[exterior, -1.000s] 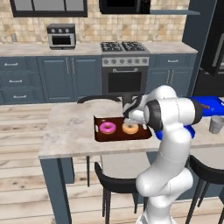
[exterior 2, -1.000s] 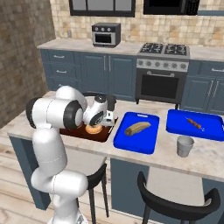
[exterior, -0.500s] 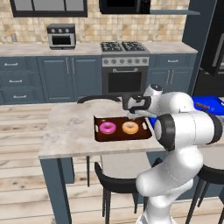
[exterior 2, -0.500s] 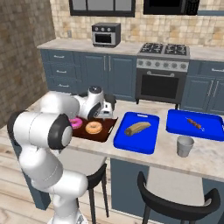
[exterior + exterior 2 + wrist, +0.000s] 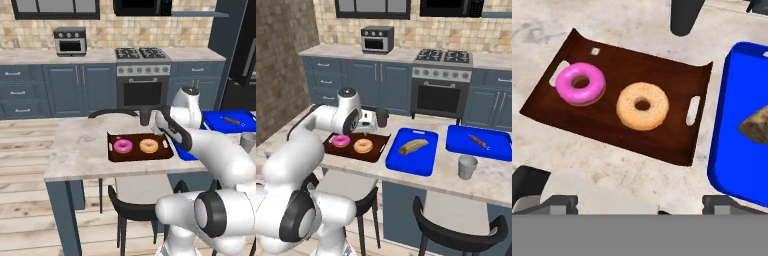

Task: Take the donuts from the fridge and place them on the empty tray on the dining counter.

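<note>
Your gripper [image 5: 148, 119] hangs wide open and empty above the tray [image 5: 664, 139]. Both donuts lie inside it on the surface [image 5: 82, 150]: pink donut [image 5: 580, 83] at 9 o'clock of the orange donut [image 5: 642, 105]. Placing looks finished; next, simply lift clear.

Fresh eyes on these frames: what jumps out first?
The pink donut and the orange-tan donut lie side by side, apart, on the dark brown tray on the dining counter. Right beside the tray sits a bright blue tray holding a brown loaf-like item. The gripper hovers above the brown tray, jaws open and empty.
</note>
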